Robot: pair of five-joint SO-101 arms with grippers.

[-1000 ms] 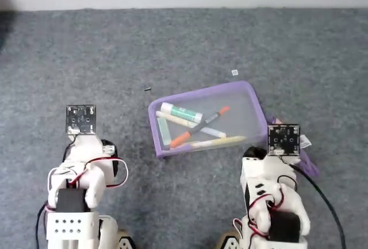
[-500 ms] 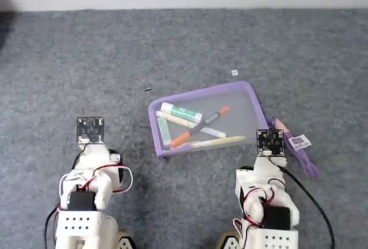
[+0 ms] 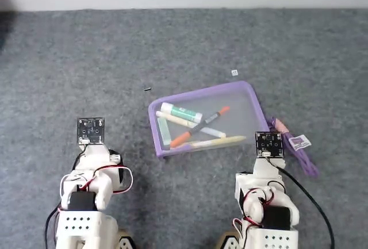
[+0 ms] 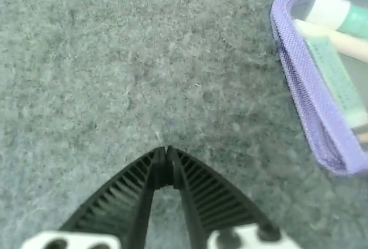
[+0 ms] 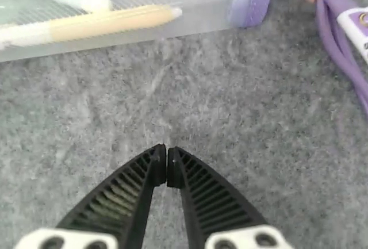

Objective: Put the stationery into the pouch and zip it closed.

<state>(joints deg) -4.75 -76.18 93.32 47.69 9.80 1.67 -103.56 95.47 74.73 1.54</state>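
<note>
A clear pouch with purple edging (image 3: pixel 204 119) lies flat mid-table with pens, a marker and a glue stick (image 3: pixel 181 112) inside. Its purple strap with a tag (image 3: pixel 299 145) trails off to one side. My left gripper (image 4: pixel 166 157) is shut and empty over bare carpet, with the pouch's corner (image 4: pixel 310 105) a short way off. My right gripper (image 5: pixel 166 160) is shut and empty too, just short of the pouch's long side, where a yellow pen (image 5: pixel 98 22) shows through the plastic. The strap (image 5: pixel 345 42) lies beside it.
Grey carpet (image 3: pixel 86 59) covers the whole table. A small white scrap (image 3: pixel 234 72) and a tiny dark speck (image 3: pixel 148 89) lie beyond the pouch. Both arm bases stand at the near edge, wide of the pouch.
Both arms have drawn back toward their bases over the last second. The right arm's wrist has come off the strap, leaving the tag uncovered. The pouch has not moved.
</note>
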